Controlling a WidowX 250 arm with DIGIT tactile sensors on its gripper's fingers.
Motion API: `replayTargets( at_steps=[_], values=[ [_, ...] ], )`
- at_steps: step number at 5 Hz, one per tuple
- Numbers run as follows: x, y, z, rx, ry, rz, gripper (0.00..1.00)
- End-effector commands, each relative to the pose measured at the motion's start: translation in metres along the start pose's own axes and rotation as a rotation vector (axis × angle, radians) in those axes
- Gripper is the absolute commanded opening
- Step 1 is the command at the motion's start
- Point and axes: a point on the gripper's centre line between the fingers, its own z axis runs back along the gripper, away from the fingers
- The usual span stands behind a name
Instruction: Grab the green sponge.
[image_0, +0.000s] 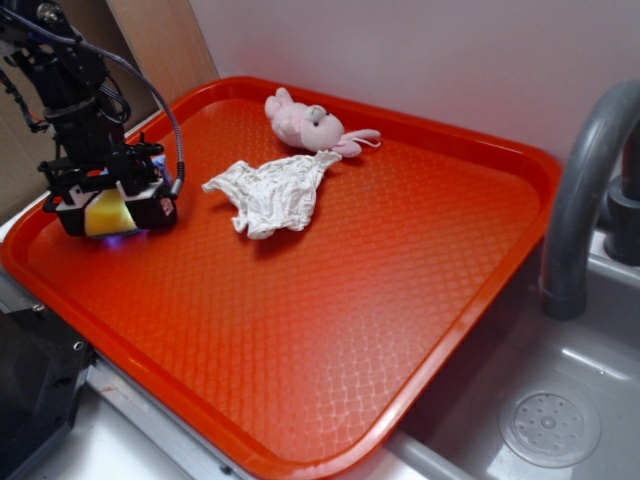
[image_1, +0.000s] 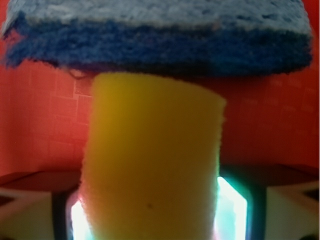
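The green sponge (image_0: 107, 214) shows as a yellow foam block at the left end of the orange tray (image_0: 350, 300). My gripper (image_0: 110, 218) is down on the tray around it, a finger on each side. In the wrist view the sponge (image_1: 155, 150) fills the middle, and the gripper (image_1: 150, 222) holds it at both sides with its fingers pressed against the foam. The sponge's dark layer is hidden. Just beyond it a blue sponge (image_1: 155, 40) lies across the top of the wrist view.
A crumpled white cloth (image_0: 270, 190) lies mid-tray, and a pink plush bunny (image_0: 305, 125) sits behind it. A grey faucet (image_0: 585, 200) and a sink with a drain (image_0: 548, 428) are to the right. The tray's raised rim is close on my left.
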Motion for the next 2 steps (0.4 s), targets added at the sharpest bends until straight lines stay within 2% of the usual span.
replayTargets(
  at_steps=[1,2],
  values=[
    [-0.040,-0.020,0.078,-0.003,-0.128,-0.093,0.00],
    [-0.065,-0.036,0.124,-0.053,-0.094,-0.278,0.00]
  ],
)
